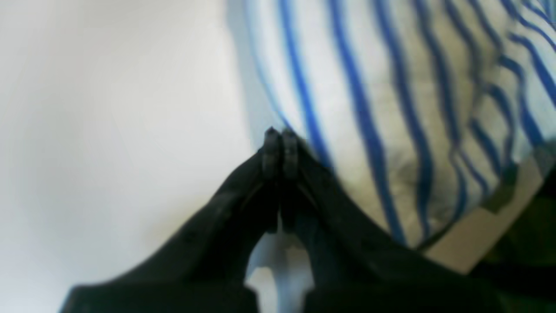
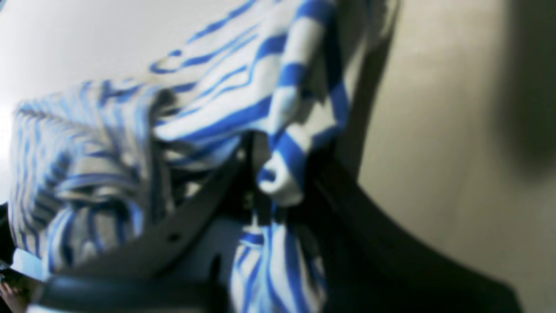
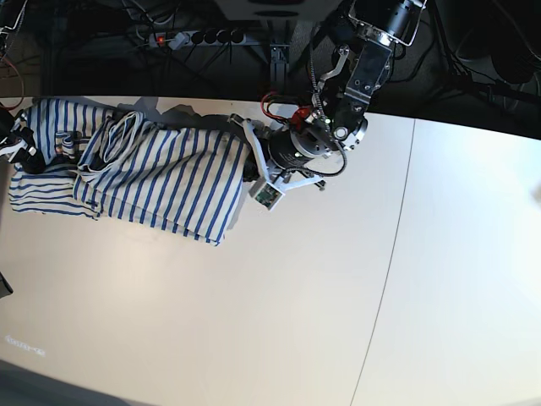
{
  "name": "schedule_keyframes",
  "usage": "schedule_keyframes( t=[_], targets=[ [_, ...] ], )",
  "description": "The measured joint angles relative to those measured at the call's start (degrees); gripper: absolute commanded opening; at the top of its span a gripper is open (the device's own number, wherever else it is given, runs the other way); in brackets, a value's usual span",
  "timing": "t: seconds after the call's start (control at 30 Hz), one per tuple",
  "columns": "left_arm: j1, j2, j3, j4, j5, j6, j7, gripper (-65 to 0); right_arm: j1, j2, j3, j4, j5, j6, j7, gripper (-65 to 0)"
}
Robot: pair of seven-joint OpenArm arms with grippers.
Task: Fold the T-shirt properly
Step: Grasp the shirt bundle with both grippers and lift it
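The T-shirt point(image 3: 161, 178), cream-white with blue stripes, lies bunched at the table's far left. In the left wrist view its striped cloth point(image 1: 391, 108) fills the upper right. My left gripper point(image 1: 280, 137) is shut, its tips pressed together right at the shirt's edge, with no cloth showing between them. In the base view the left gripper point(image 3: 248, 165) sits at the shirt's right edge. My right gripper point(image 2: 265, 174) is shut on a rolled bunch of the T-shirt point(image 2: 217, 108). In the base view the right gripper point(image 3: 24, 152) is at the shirt's left end, mostly hidden.
The white table point(image 3: 279, 304) has a thin seam point(image 3: 397, 228) running front to back. Its back edge point(image 3: 456, 125) lies just behind the shirt and the left arm. A power strip point(image 3: 194, 36) and cables lie behind the table.
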Motion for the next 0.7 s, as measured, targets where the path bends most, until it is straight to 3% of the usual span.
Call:
schedule_keyframes(
  t=[0.2,0.33,0.47,0.7],
  targets=[
    [0.0,0.07,6.1,-2.45,0.9,-0.02,-4.31,-65.0,0.02,0.04,0.0,13.88,-0.92,0.02,-1.05,-65.0],
    [0.0,2.21,6.86,-3.93,0.83,-0.09,-4.28,-65.0,0.02,0.17,-0.66,23.21,-2.45,0.04,-1.38,-65.0],
    [0.02,4.98,6.93,-5.38,2.47,-0.17,-4.0,-65.0,-0.04,0.22,-5.35,30.69,-4.9,0.04,-1.38,-65.0],
    [0.02,4.92,6.95,-5.46,2.56,-0.17,-4.04,-65.0,-0.13,0.46,-15.8,37.44,-8.09,0.04,-1.14,-65.0]
  ],
)
